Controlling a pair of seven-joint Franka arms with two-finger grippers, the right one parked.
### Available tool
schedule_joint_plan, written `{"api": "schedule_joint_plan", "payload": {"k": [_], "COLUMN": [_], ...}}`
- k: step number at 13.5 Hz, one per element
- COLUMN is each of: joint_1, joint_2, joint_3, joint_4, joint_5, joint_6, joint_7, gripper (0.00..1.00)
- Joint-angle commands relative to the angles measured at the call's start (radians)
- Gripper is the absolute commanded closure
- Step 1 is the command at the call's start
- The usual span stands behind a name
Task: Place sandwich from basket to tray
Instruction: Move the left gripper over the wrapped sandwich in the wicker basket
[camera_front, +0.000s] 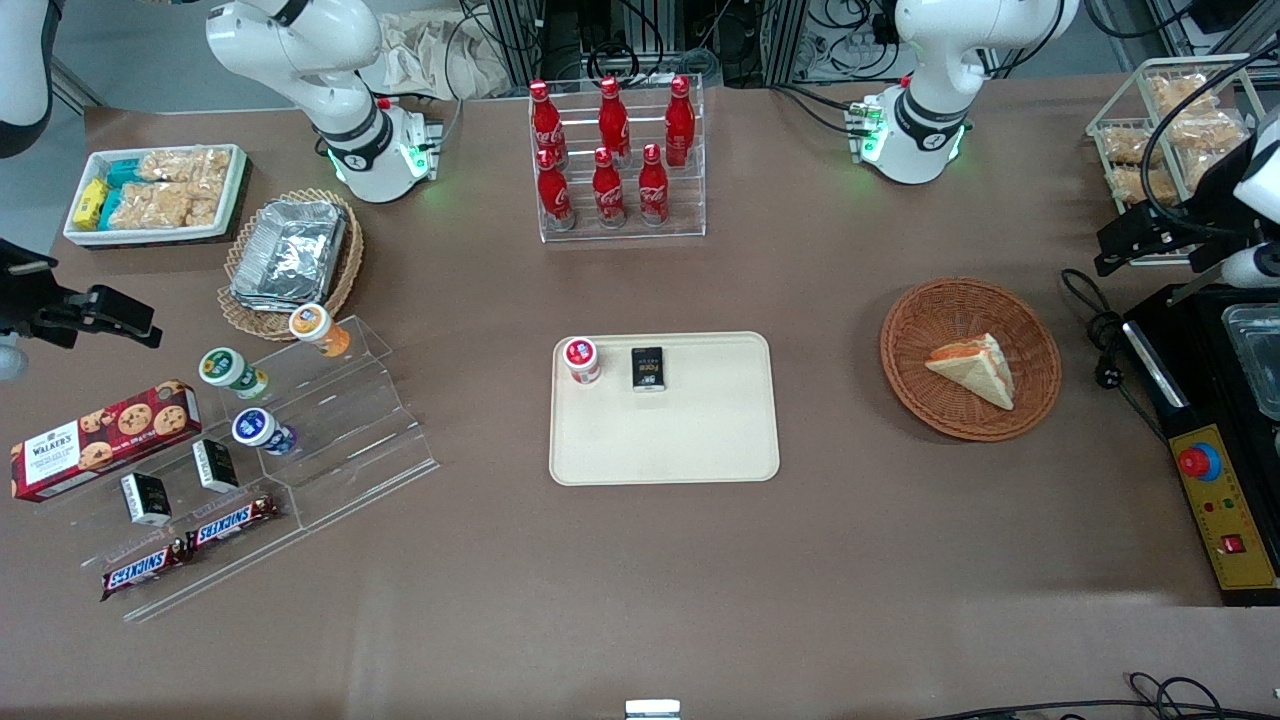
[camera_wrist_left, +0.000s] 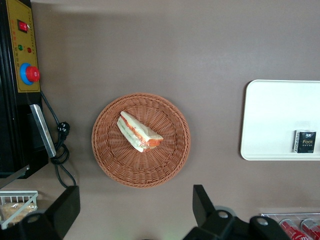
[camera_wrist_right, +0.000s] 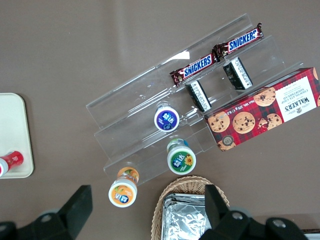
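The sandwich (camera_front: 975, 368), a pale bread wedge with orange and green filling, lies in the round reddish-brown wicker basket (camera_front: 960, 305). Both also show in the left wrist view, the sandwich (camera_wrist_left: 138, 132) in the middle of the basket (camera_wrist_left: 150, 170). The cream tray (camera_front: 690, 430) lies mid-table, toward the parked arm from the basket, and its end shows in the wrist view (camera_wrist_left: 272, 120). My left gripper (camera_front: 1110, 250) hangs high, beside the basket toward the working arm's end. In the wrist view the gripper (camera_wrist_left: 134, 207) is open and empty, clear of the basket rim.
A red-lidded cup (camera_front: 581, 360) and a black packet (camera_front: 648, 368) stand on the tray. A black control box with a red button (camera_front: 1215, 490) and a cable (camera_front: 1100, 330) lie beside the basket. A rack of red bottles (camera_front: 615, 150) stands farther from the front camera.
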Motion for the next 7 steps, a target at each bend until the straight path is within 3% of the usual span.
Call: {"api": "schedule_joint_plan", "payload": {"k": [1, 4, 7], "joint_1": [-0.008, -0.010, -0.010], "joint_2": [0.013, 0.021, 0.042], "joint_3": [0.012, 0.038, 0.036], "joint_4": [0.023, 0.020, 0.002], "joint_5": [0.014, 0.011, 0.011], "joint_6": [-0.025, -0.026, -0.023], "joint_7": [0.004, -0.022, -0.287], "gripper": [0.00, 0.00, 0.00]}}
